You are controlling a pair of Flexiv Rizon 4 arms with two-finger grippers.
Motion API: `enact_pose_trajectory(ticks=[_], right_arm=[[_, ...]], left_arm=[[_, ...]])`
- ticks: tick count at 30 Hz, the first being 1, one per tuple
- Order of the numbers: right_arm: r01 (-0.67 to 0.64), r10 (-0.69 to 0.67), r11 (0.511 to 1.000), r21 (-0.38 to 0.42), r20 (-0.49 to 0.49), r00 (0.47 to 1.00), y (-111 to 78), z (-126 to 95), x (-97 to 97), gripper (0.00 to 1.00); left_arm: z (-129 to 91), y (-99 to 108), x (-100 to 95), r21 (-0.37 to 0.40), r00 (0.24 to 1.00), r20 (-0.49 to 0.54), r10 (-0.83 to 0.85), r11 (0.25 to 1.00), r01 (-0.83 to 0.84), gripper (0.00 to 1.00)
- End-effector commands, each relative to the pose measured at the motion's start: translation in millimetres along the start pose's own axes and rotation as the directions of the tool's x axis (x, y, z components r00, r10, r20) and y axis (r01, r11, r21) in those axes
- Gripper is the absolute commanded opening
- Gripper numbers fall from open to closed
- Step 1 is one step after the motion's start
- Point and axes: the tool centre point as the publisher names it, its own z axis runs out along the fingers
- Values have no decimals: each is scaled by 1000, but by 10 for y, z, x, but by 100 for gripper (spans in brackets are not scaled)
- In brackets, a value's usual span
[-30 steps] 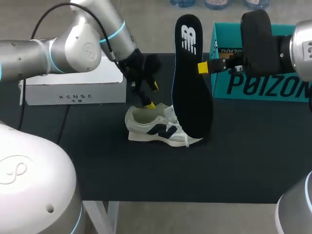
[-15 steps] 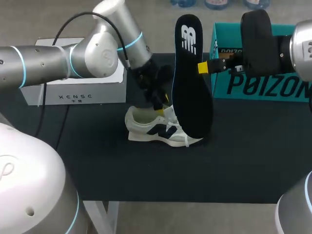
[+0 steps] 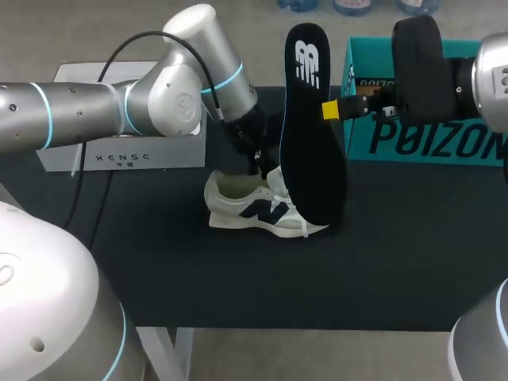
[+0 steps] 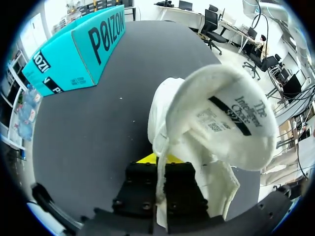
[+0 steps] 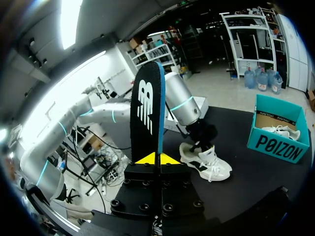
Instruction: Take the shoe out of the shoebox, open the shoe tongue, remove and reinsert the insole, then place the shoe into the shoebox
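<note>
Left pincer [image 4: 158, 160], whose arm crosses over a white box [image 3: 119, 151] at the far left of the bench [image 3: 238, 278], is closed on the shoe tongue [image 4: 226, 118]. Both fingers pinch its edge. I judge this is to hold the mouth of the shoe [image 3: 258, 208] open.

The shoe stands on its sole at mid-bench, toe to the right, out of the shoebox. Just right of it, 1 dark insole [image 3: 311, 143] hangs on end, its lower end near the shoe's toe. The right pincer [image 3: 332, 109] is clamped on 1 long edge of the insole, so it is fully out of the shoe and, I judge, poised for sliding back in.

Farthest right stands the teal shoebox [image 3: 429, 139], open, with a 2nd shoe [image 5: 280, 130] lying inside.
</note>
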Motion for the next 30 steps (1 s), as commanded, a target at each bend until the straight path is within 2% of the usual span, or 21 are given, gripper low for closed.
enact_pose_trajectory(ticks=[1,7,9,11,12,14,15,16,17,20,21,22,25,26,28,29,30], right_arm=[[-1,1,1000,-2,-2,1000,0,26,-4,0],[-1,1,1000,-2,-2,1000,0,26,-4,0],[-1,1,1000,-2,-2,1000,0,26,-4,0],[-1,1,1000,-2,-2,1000,0,26,-4,0],[-1,1,1000,-2,-2,1000,0,26,-4,0],[-1,1,1000,-2,-2,1000,0,26,-4,0],[-1,1,1000,-2,-2,1000,0,26,-4,0],[-1,1,1000,-2,-2,1000,0,26,-4,0],[-1,1,1000,-2,-2,1000,0,26,-4,0],[-1,1,1000,-2,-2,1000,0,26,-4,0],[-1,1,1000,-2,-2,1000,0,26,-4,0],[-1,1,1000,-2,-2,1000,0,26,-4,0],[-1,1,1000,-2,-2,1000,0,26,-4,0],[-1,1,1000,-2,-2,1000,0,26,-4,0],[-1,1,1000,-2,-2,1000,0,26,-4,0],[-1,1,1000,-2,-2,1000,0,26,-4,0],[-1,1,1000,-2,-2,1000,0,26,-4,0]], left_arm=[[-3,8,17,1,1000,5,0,1000,0,0],[-27,13,21,-7,1000,-16,27,1000,-27,0],[-94,4,2,-47,989,-70,130,990,-133,0],[-145,-29,-57,-71,940,-215,264,956,-285,0],[-156,-46,-104,-60,873,-313,374,910,-411,0],[-173,-83,-136,-50,809,-394,437,868,-493,0],[-179,-126,-138,-34,745,-429,511,814,-579,0],[-201,-135,-128,-27,740,-422,523,809,-587,0],[-233,-159,-129,-21,687,-477,548,774,-632,0],[-272,-186,-114,9,593,-524,612,700,-714,0],[-297,-203,-63,-2,574,-524,629,673,-739,0],[-316,-218,-22,27,500,-561,660,618,-786,0],[-340,-242,84,77,340,-615,711,483,-872,0],[-349,-247,143,91,250,-634,731,392,-915,0],[-361,-253,212,165,111,-650,752,282,-945,0],[-383,-251,266,162,74,-652,754,234,-959,0],[-396,-255,284,184,48,-650,759,218,-958,0]])
